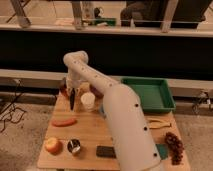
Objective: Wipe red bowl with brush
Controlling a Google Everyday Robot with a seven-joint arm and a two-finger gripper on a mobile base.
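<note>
pincer (73, 90) at table's (90, 132) far-left corner, clamped on upright brush (72, 100), beside white cup (88, 101)

Pale bare wood on the table (95, 130). Smooth white plastic shell on the arm (120, 115), gripper (71, 91) at the far left corner. Matt dark brush (72, 99). Shiny metal cup (74, 146). Green plastic tray (147, 93).

gripper (71, 93): at the table's far left corner, in plain view below white arm's wrist | small round orange-red bowl (64, 89): only a sliver visible beside the gripper | slim dark brush (72, 100): upper end lost in gripper | light wooden table (90, 132): front edge cut off
</note>
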